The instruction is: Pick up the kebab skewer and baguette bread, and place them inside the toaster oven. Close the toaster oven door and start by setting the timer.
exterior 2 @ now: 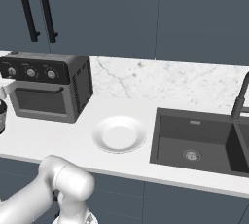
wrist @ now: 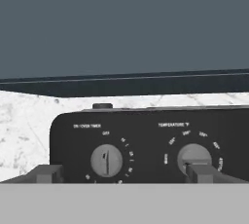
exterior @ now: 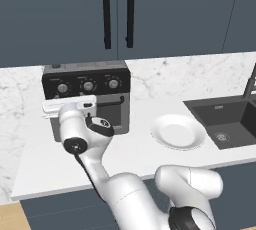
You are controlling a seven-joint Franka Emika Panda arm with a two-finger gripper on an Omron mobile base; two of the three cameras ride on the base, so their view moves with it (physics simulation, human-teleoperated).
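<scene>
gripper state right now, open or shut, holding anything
Gripper: open, jaws spread wide and holding nothing, in front of the toaster oven and its left knob.

Toaster oven [exterior: 90, 96] on white counter [exterior: 140, 139], door shut, white arm [exterior: 95, 149] before it, plate [exterior: 178, 132], sink [exterior: 227, 119]

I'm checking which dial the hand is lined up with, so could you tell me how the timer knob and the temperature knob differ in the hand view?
The timer knob sits left, its pointer upright toward OFF; the temperature knob sits right, its lower part hidden behind a fingertip. The timer knob lies between the fingertips. Both are round, silver, on the toaster oven.
</scene>
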